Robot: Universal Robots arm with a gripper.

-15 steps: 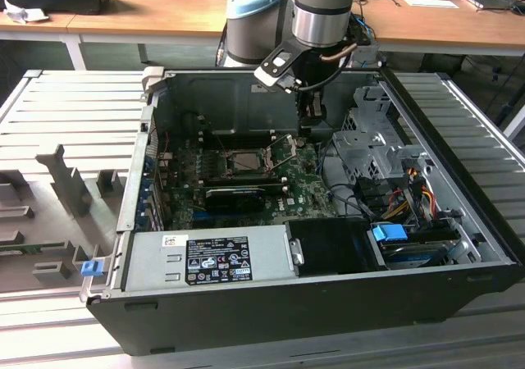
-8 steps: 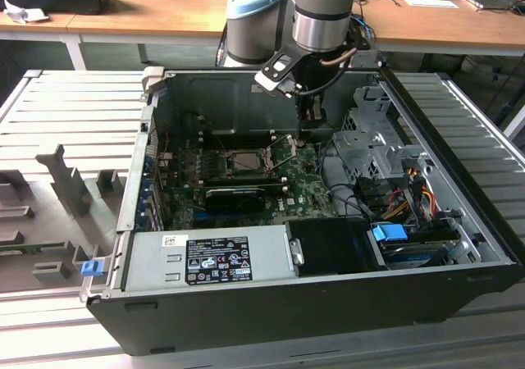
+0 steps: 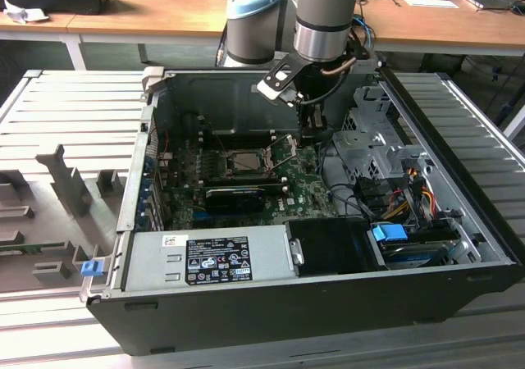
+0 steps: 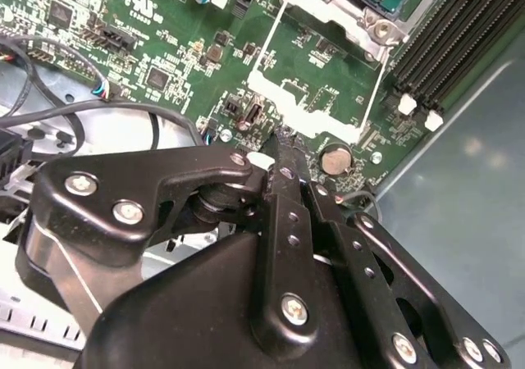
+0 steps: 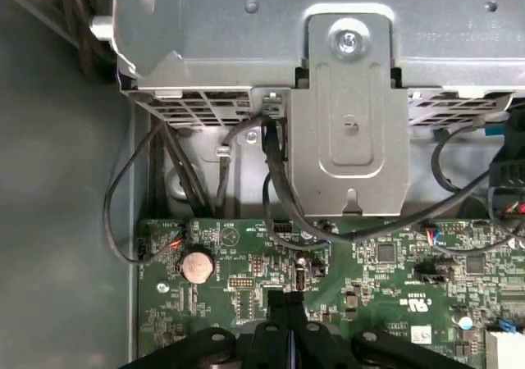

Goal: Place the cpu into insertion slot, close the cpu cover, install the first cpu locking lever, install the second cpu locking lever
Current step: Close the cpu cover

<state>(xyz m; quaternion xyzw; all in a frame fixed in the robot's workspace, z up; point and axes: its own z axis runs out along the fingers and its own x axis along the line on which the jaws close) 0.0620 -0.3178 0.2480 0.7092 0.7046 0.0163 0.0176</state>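
Wooden desks (image 3: 148, 12) run along the back of the room, and in front of them a grey slatted metal bench (image 3: 74, 107) carries an open computer case (image 3: 328, 303) lying on its side; the arm (image 3: 328, 16) reaches down into it from above. The exterior view takes in the whole case, with its power supply (image 3: 205, 258) at the near wall and the green board (image 3: 308, 193) behind; there the cpu (image 3: 246, 161) lies flat, pale face up, seated in the insertion slot (image 3: 232, 172). The cpu cover (image 3: 285, 152) stands swung up and open at the socket's edge on the exterior view's right, its frame tilted, its free edge towards the gripper (image 3: 310, 127). The second wrist view gives the cover's thin frame with green board showing through its opening, and the black fingers (image 4: 287, 189) pressed together just short of its edge, beside a coin cell (image 4: 335, 160). The first wrist view adds a metal drive cage (image 5: 349, 98) and looping black cables (image 5: 275, 180) past the fingertips.
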